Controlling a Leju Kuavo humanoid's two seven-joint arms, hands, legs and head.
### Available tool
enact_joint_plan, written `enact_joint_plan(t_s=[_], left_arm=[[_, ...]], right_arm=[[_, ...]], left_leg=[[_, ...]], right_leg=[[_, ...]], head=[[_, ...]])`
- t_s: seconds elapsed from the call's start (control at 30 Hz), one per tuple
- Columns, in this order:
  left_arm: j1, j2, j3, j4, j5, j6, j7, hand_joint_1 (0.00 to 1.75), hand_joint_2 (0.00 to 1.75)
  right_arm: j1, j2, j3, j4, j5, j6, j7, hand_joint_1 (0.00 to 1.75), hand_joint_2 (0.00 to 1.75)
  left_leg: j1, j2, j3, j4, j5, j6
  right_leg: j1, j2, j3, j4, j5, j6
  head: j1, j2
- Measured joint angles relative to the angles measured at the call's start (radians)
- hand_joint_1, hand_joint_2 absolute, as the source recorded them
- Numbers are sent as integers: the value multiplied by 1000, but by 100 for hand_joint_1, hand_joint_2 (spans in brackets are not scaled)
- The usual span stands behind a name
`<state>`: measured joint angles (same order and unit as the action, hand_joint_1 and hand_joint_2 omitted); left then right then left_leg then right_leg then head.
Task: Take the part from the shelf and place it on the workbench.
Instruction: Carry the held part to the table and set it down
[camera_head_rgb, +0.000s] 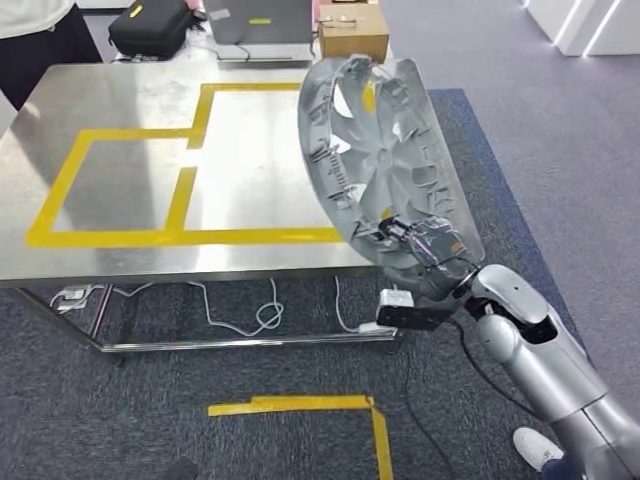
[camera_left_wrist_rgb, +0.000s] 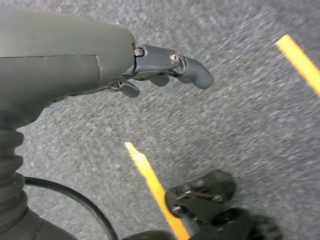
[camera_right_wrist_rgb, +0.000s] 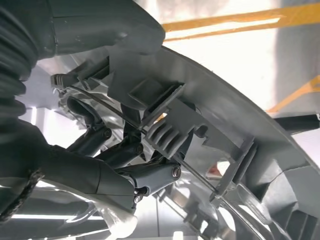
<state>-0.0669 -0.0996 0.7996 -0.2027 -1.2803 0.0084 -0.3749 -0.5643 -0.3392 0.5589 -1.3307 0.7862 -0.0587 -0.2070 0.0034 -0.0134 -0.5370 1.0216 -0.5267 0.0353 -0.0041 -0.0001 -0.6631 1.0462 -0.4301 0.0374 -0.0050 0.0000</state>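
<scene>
The part is a large round grey plastic wheel cover (camera_head_rgb: 381, 155) with spokes and a ribbed rim. My right hand (camera_head_rgb: 426, 262) grips it by its lower rim and holds it tilted up above the right end of the steel workbench (camera_head_rgb: 121, 180). Close up, dark fingers (camera_right_wrist_rgb: 149, 175) curl around the part's rim (camera_right_wrist_rgb: 226, 120), with the thumb over the outer side. My left hand (camera_left_wrist_rgb: 166, 67) hangs over the grey carpet with its fingers loosely apart and nothing in it.
Yellow tape (camera_head_rgb: 181, 195) marks rectangles on the workbench top. A cardboard box (camera_head_rgb: 353, 30), a black case (camera_head_rgb: 151, 25) and a person (camera_head_rgb: 38, 40) are beyond its far edge. Cables (camera_head_rgb: 256, 315) lie under it. Yellow tape (camera_head_rgb: 317, 405) marks the carpet.
</scene>
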Motion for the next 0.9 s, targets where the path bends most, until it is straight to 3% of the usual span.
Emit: enact_joint_plan(t_s=[0.07, 0.17, 0.23, 0.3, 0.33, 0.37, 0.47, 0.5, 0.53, 0.67, 0.73, 0.8, 0.83, 0.87, 0.9], left_arm=[[-5, -1, 0, 0, -1, 0, 2, 0, 175], [-8, 1, 0, 0, -3, 0, 3, 0, 175], [-9, 0, 0, 0, -3, -1, 3, 0, 175], [-6, 0, 0, 0, -3, -2, 3, 0, 175], [-4, 0, 0, 0, -3, -2, 3, 0, 175], [-2, 0, 0, 0, -3, -2, 3, 0, 175], [2, 1, 0, 1, -3, -2, 6, 0, 175], [4, 0, 0, 1, -3, -1, 8, 0, 175], [6, 0, 0, 2, -3, 1, 12, 0, 175], [4, -3, 0, 2, -3, 13, 19, 0, 175], [0, -4, 0, 2, -3, 18, 19, 0, 175], [1, -6, 0, 2, -3, 19, 20, 0, 175], [4, -7, 0, 2, -4, 19, 22, 0, 175], [7, -8, 0, 2, -4, 19, 23, 0, 175], [8, -8, 0, 2, -5, 18, 24, 0, 175]], right_arm=[[-10, 1, 8, 1, 3, 4, -1, 175, 175], [-18, 5, 17, 3, 3, 9, 0, 175, 175], [-18, 8, 21, 8, 2, 12, 1, 175, 175], [-12, 11, 28, 14, 2, 13, 0, 175, 175], [-9, 12, 33, 17, 2, 14, -1, 175, 175], [-6, 13, 38, 19, 2, 14, -1, 175, 175], [-4, 16, 47, 27, 2, 16, -1, 175, 175], [-5, 17, 49, 29, 1, 16, -2, 175, 175], [-5, 19, 51, 31, 0, 16, -6, 175, 175], [-10, 21, 63, 33, -5, 20, -18, 175, 175], [-10, 22, 72, 35, -7, 21, -19, 175, 175], [-6, 23, 83, 40, -8, 22, -19, 175, 175], [-4, 23, 88, 44, -8, 23, -18, 175, 175], [-3, 24, 93, 47, -8, 25, -18, 175, 175], [-3, 24, 98, 51, -8, 27, -18, 175, 175]], left_leg=[[-1, 2, 6, -1, -7, -10], [-4, 3, 5, 26, -22, -26], [-1, 5, -51, 132, -49, -37], [4, 6, -130, 250, -92, -45], [5, 6, -156, 273, -97, -46], [5, 6, -170, 266, -82, -47], [5, 7, -162, 108, 69, -42], [3, 8, -157, 62, 104, -37], [0, 8, -155, 39, 118, -32], [-1, 6, -142, 28, 99, -6], [2, 3, -131, 22, 92, 5], [0, 1, -121, 22, 84, 12], [-2, 0, -114, 23, 80, 13], [-4, -1, -107, 23, 75, 14], [-6, -2, -99, 23, 71, 14]], right_leg=[[4, 0, 16, -24, -21, -10], [-7, -3, 54, -46, -31, -25], [-11, -4, 74, -52, -42, -31], [-11, -2, 91, -53, -58, -34], [-12, -1, 103, -53, -67, -33], [-12, 0, 116, -53, -77, -32], [-14, 1, 152, -52, -106, -18], [-14, 2, 156, -50, -114, -10], [-14, 3, 155, -48, -120, -3], [-15, 1, 149, -30, -151, 18], [-15, 0, 105, 61, -204, 23], [-15, 1, 39, 195, -256, 24], [-14, 1, 15, 234, -257, 23], [-13, 1, 6, 238, -234, 19], [-11, 1, 11, 202, -189, 13]], head=[[4, 0], [4, 0], [1, 0], [0, 0], [0, 0], [0, 0], [1, 0], [0, 0], [0, 0], [0, 0], [2, 0], [3, 0], [3, 0], [4, 0], [4, 0]])
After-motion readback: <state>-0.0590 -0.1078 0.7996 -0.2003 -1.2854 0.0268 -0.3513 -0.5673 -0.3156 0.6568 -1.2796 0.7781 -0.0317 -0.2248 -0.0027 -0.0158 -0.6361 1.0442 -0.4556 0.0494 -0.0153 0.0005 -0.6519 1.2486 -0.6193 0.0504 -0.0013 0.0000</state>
